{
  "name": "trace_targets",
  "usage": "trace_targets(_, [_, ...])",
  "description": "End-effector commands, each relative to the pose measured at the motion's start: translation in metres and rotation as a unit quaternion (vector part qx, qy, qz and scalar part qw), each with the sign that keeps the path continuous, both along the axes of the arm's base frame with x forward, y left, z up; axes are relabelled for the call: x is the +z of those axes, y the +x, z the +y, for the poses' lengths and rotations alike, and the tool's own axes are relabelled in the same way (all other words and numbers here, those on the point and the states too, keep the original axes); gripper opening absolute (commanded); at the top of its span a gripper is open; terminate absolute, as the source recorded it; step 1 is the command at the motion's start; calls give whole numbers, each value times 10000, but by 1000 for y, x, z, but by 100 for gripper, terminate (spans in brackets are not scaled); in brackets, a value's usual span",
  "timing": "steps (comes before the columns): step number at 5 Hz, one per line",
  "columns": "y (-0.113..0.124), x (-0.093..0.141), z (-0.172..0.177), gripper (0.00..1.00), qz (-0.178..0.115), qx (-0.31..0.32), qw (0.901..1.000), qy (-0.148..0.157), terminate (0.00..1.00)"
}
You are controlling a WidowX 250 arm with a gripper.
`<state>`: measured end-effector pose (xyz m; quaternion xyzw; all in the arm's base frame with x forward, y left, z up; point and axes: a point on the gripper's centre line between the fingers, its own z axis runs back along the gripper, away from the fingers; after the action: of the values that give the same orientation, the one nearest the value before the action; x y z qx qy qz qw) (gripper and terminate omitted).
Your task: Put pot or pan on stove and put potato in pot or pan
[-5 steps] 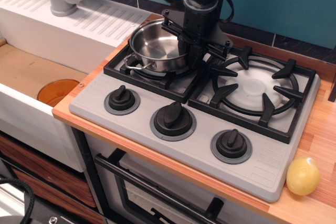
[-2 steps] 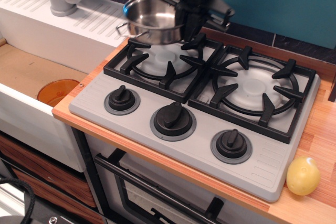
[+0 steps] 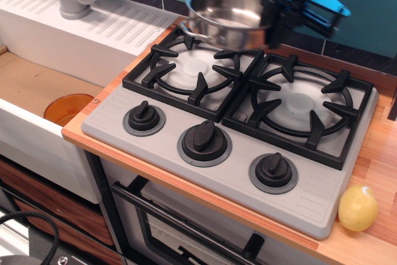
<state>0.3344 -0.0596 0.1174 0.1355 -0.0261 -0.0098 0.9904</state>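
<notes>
Pot off left burner grate, where it sat a second ago; now held in air above rear edge of stove, over gap between the two grates. Moved up, then rightward from its spot over back-left corner. Gripper shifted right with it, clamped on pot's right rim; arm now blurred, leaning toward right burner grate. Left grate fully exposed, pale disc at centre visible.

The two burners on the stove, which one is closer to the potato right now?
The right burner, the one farther from the sink. The potato lies on the wooden counter off the stove's front right corner, while the left burner sits across the stove from it.
</notes>
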Motion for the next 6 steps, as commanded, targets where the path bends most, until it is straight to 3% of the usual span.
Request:
trace_targets(1, [-5, 23, -41, 0, -683, 203, 9975, -41, 0])
trace_targets(5, [21, -42, -73, 0, -1327, 341, 9900, -321, 0])
trace_targets(6, [26, -50, -81, 0, -1417, 442, 9883, -337, 0])
